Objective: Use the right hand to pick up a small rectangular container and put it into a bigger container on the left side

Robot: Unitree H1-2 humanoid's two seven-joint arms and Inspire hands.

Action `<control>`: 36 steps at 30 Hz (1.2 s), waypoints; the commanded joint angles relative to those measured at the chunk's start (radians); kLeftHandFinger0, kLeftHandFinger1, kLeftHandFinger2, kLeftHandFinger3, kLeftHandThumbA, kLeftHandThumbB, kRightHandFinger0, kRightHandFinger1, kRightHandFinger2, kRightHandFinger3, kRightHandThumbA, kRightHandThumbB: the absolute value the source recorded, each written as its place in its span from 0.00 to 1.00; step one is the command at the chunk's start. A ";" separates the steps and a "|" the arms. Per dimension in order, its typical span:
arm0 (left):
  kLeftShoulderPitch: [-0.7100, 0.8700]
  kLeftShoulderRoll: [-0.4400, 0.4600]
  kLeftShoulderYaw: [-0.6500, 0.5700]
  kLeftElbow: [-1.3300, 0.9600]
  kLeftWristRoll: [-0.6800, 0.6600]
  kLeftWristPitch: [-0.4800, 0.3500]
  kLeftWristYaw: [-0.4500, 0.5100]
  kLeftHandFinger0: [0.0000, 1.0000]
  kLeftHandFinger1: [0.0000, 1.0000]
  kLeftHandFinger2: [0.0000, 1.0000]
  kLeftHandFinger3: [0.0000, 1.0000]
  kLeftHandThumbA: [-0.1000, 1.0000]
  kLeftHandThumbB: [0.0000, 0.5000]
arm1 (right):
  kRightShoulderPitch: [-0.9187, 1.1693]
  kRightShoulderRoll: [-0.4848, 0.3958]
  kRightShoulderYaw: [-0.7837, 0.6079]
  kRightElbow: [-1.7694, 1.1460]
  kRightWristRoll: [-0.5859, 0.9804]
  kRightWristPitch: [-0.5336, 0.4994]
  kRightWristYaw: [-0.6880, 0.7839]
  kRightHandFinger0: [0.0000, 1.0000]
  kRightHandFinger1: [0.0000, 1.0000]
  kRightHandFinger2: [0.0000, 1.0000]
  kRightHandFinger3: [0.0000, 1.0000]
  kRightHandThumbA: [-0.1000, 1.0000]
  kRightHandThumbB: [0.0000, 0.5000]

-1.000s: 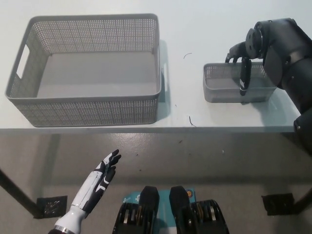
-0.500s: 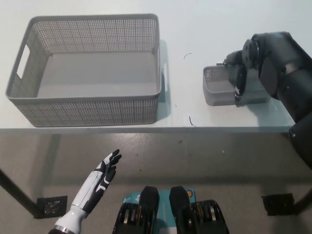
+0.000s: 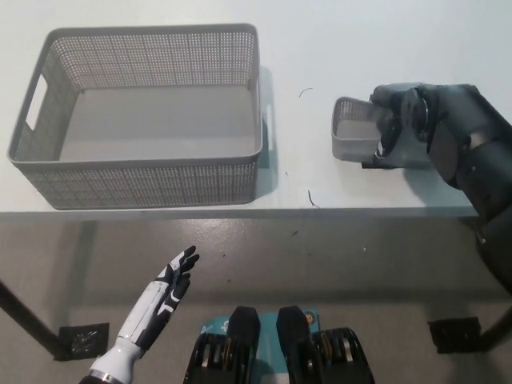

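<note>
On the right part of the white worktop (image 3: 344,48), near its front edge, sits the small rectangular container (image 3: 356,138), a grey perforated basket whose left end alone is exposed. Its right portion is covered by the black right robot hand (image 3: 400,120), which lies across the basket with fingers (image 3: 382,96) wrapped over the far rim and the thumb (image 3: 390,136) reaching down outside the near wall; the robot hand is clamped on the small container. Whether the basket's base touches the worktop or is tilted slightly off it cannot be told. The black right arm (image 3: 472,156) enters from the right edge of the view. On the left part of the worktop, well apart from the small basket, stands the bigger container (image 3: 144,180), a grey perforated bin with cut-out handles in its short walls, its front wall close to the front edge of the worktop. Two thin dark marks (image 3: 312,198) lie on the worktop between the two containers. Below the front edge, over the floor at lower left, the white left robot hand (image 3: 164,294) rests holding nothing, its fingers extended and slightly spread.
</note>
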 commanded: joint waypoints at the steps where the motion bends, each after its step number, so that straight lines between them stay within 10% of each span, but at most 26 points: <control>1: -0.023 0.011 -0.001 -0.036 0.007 -0.023 -0.007 1.00 1.00 1.00 1.00 1.00 0.52 | -0.064 -0.056 -0.049 -0.026 0.018 -0.083 -0.377 0.09 0.17 0.29 0.56 0.00 0.44; 2: -0.023 0.012 -0.001 -0.035 0.006 -0.021 -0.008 1.00 1.00 1.00 1.00 1.00 0.53 | -0.079 -0.067 -0.070 -0.031 0.035 -0.103 -0.383 0.00 0.01 0.10 0.24 0.00 0.41; 3: -0.024 0.011 -0.001 -0.035 0.005 -0.022 -0.008 1.00 1.00 1.00 1.00 1.00 0.53 | -0.088 -0.072 -0.081 -0.034 0.045 -0.108 -0.384 0.00 0.01 0.11 0.25 0.00 0.41; 5: -0.026 0.011 -0.001 -0.029 0.004 -0.027 -0.009 1.00 1.00 1.00 1.00 1.00 0.53 | -0.129 -0.094 -0.112 -0.050 0.065 -0.139 -0.394 0.05 0.29 0.51 0.56 0.00 0.42; 9: -0.028 0.015 0.001 -0.031 0.006 -0.026 -0.008 1.00 1.00 1.00 1.00 1.00 0.52 | -0.184 -0.110 -0.146 -0.075 0.073 -0.169 -0.427 0.00 0.45 0.87 0.90 0.00 0.35; 17: -0.028 0.014 -0.001 -0.021 0.005 -0.035 -0.008 1.00 1.00 1.00 1.00 1.00 0.49 | -0.313 -0.126 -0.256 -0.188 0.109 -0.194 -0.382 0.00 0.49 0.83 1.00 0.00 0.26; 31: -0.026 0.008 -0.007 -0.020 0.003 -0.026 -0.013 1.00 1.00 1.00 1.00 1.00 0.52 | -0.442 0.071 -0.201 -0.177 0.047 -0.207 -0.378 0.00 0.45 0.85 0.93 0.00 0.44; 36: -0.028 0.010 -0.009 -0.020 0.005 -0.032 -0.017 1.00 1.00 1.00 1.00 1.00 0.50 | -0.480 0.209 -0.212 -0.107 0.076 -0.166 -0.387 0.00 0.37 0.69 0.54 0.00 0.47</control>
